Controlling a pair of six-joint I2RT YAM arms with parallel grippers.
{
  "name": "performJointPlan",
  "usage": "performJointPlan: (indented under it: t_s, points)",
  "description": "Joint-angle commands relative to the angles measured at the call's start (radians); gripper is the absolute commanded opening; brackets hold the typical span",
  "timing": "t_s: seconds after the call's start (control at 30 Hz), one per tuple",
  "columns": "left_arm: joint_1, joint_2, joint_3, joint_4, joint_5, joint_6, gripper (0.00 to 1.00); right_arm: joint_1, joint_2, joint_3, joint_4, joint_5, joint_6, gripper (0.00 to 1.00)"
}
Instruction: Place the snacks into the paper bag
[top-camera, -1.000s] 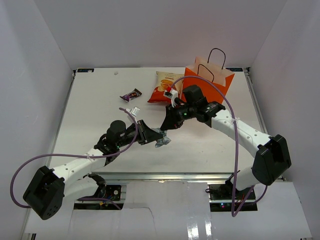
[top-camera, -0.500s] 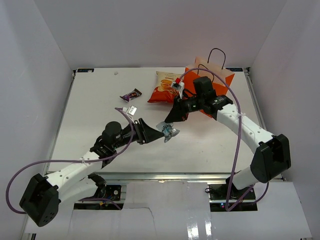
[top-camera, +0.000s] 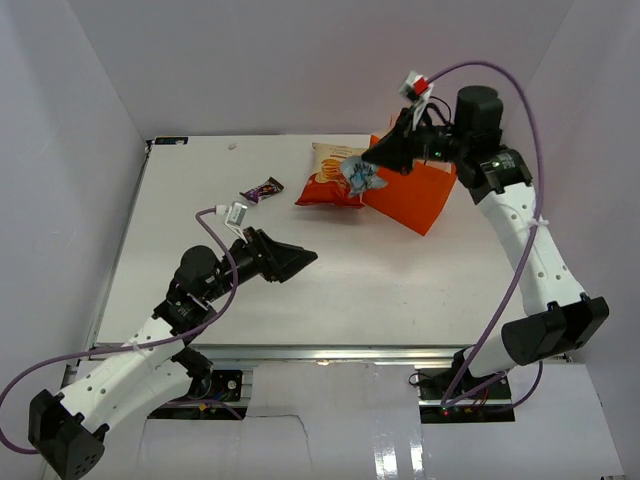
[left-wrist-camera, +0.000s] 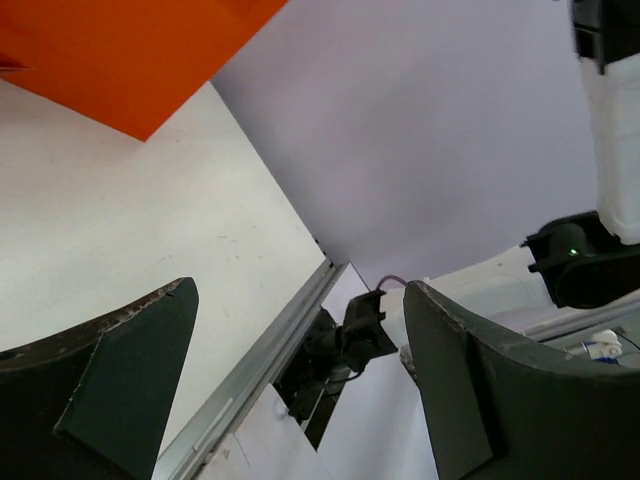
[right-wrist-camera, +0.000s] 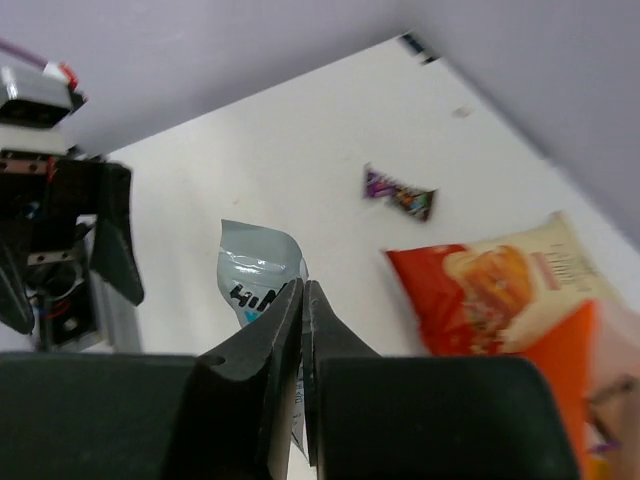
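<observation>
While the right gripper (top-camera: 373, 165) hangs high at the far right of the table (top-camera: 190, 200), I can see its jaws pinched flat on the silver-grey packet (top-camera: 358, 176). In the right wrist view the packet (right-wrist-camera: 260, 277) sticks out past the fingertips with its long axis in line with the fingers and its free end pointing away from the wrist. From above it sits in the air just beside the upper left corner of the orange paper bag (top-camera: 418, 195), over the right edge of the chip bag (top-camera: 331, 176). The gripper hides the paper bag's mouth from me. The chip bag lies flat against the paper bag's left side, long axis running far to near. The dark purple candy (top-camera: 263, 188) lies slantwise on the table to its left, well apart. My left gripper (top-camera: 301, 258) points toward the right wall with its jaws spread wide and nothing between them. Open white tabletop lies between it and the paper bag. The back wall (top-camera: 300, 60) and right wall (top-camera: 590, 150) stand close around the paper bag, and the metal rail (left-wrist-camera: 255, 375) marks the table's edge.
</observation>
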Motion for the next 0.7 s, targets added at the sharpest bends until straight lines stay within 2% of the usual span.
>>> performJointPlan:
  t_s: [0.0, 0.07, 0.2, 0.37, 0.43, 0.53, 0.67]
  points:
    - [-0.002, 0.001, 0.022, -0.151, -0.103, 0.035, 0.94, -0.140, -0.015, 0.170, 0.012, 0.032, -0.010, 0.08]
    - [-0.002, 0.010, 0.010, -0.151, -0.107, 0.026, 0.94, -0.199, 0.028, 0.270, 0.016, 0.038, 0.008, 0.08]
    - [-0.002, 0.011, -0.028, -0.137, -0.119, 0.003, 0.94, -0.337, 0.083, 0.352, 0.054, 0.052, 0.076, 0.08]
    - [-0.002, 0.004, -0.042, -0.162, -0.170, -0.009, 0.94, -0.396, 0.158, 0.401, 0.078, 0.132, 0.061, 0.08]
    - [-0.001, 0.007, -0.027, -0.220, -0.245, -0.015, 0.97, -0.396, 0.183, 0.392, 0.081, 0.173, 0.026, 0.08]
    - [0.001, 0.013, 0.005, -0.310, -0.386, -0.024, 0.98, -0.397, 0.175, 0.289, 0.127, 0.247, 0.001, 0.08]
    - [0.031, 0.056, 0.047, -0.366, -0.463, -0.041, 0.98, -0.397, 0.177, 0.171, 0.164, 0.301, -0.061, 0.08]
